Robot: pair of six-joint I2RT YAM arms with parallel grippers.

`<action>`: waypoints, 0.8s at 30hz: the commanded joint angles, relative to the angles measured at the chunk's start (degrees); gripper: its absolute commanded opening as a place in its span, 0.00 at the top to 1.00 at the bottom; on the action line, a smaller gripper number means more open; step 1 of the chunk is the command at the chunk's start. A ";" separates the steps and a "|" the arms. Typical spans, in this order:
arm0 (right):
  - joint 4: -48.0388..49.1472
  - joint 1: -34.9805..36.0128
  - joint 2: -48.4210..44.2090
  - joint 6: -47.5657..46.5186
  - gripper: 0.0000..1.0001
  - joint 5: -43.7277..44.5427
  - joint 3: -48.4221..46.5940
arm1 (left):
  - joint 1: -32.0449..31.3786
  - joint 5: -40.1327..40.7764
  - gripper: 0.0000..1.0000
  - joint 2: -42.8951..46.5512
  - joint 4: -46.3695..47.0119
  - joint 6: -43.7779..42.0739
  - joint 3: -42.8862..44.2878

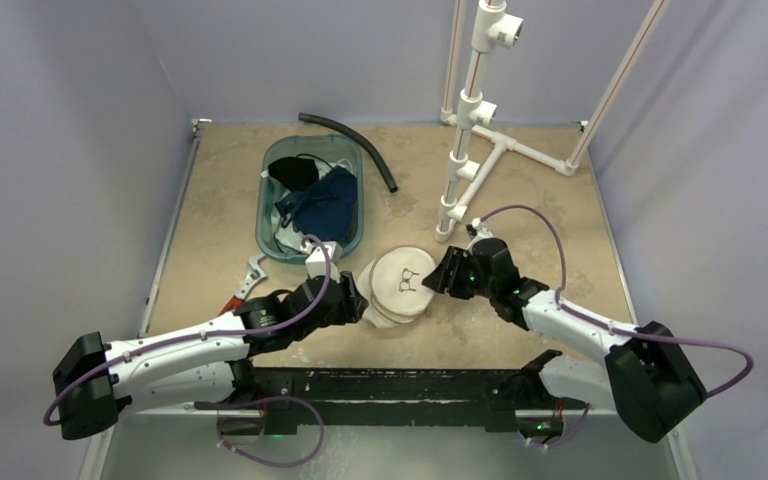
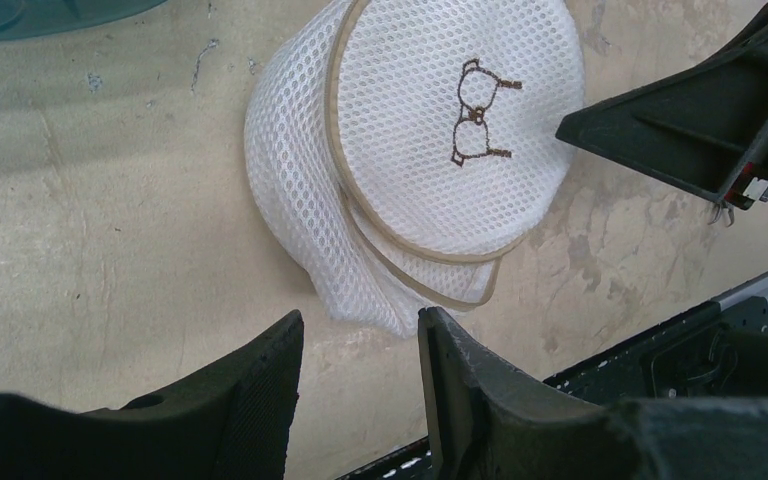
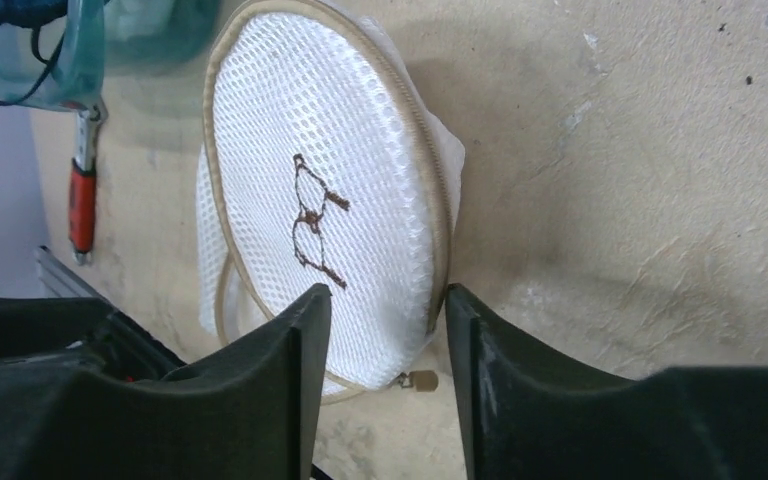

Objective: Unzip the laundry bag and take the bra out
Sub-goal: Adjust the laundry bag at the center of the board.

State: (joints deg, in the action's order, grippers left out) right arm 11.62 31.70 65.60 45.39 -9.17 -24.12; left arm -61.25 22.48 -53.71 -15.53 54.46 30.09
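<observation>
a sandy-coloured desk (image 1: 520, 200) seen from above, with two black and white robot arms reaching in from the near edge. between them, near the middle of the desk, lies the laundry bag (image 1: 400, 285), a small white mesh drum. its flat round top faces up and carries a small dark bra outline. a tan zip band runs around the top's rim. the bag is slumped, so its lower rim shows offset beneath the top. whether the zip is undone anywhere cannot be told.

the left gripper (image 1: 355, 300) sits just beside the bag's left side. its wrist view shows its two fingers partly apart with only bare desk in the gap and the mesh wall just beyond the tips. it holds nothing.

the right gripper (image 1: 438, 275) sits at the bag's right side. its wrist view shows its fingers partly apart, with the bag's rim in the gap. the small metal zip pull (image 3: 420, 379) lies between the fingers, and neither finger is seen pressing on it.

behind the bag on the left stands a teal plastic tub (image 1: 270, 215) holding a dark blue garment (image 1: 322, 205) and a black garment (image 1: 293, 172). a wrench with a red handle (image 1: 245, 280) lies near the tub's front left corner. a black hose (image 1: 350, 142) curves along the back, and a white pipe frame (image 1: 470, 130) stands at the back right.
</observation>
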 commanded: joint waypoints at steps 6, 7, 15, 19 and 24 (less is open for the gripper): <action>-13.78 -0.10 -8.73 -6.01 0.43 4.17 -8.58 | -0.27 0.91 0.55 0.72 -0.22 -0.25 1.07; -15.02 -0.01 -9.87 -6.36 0.43 4.24 -8.87 | -0.31 1.09 0.55 0.72 -0.28 -0.37 1.22; -12.68 -0.07 -21.03 -10.09 0.49 -3.86 -4.75 | -0.27 3.51 0.56 1.60 -3.59 -1.79 3.59; -12.19 -0.02 -30.29 -12.38 0.47 -7.31 -2.52 | -0.29 6.48 0.54 4.98 -7.90 -5.04 6.13; -12.25 -0.05 -40.47 -13.23 0.40 -7.91 -4.36 | -0.33 14.08 0.51 7.75 -15.72 -8.71 10.93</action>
State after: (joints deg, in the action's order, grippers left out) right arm -1.58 31.70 31.44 34.83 -14.87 -26.52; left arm -61.25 28.97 -48.36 -25.19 50.04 35.81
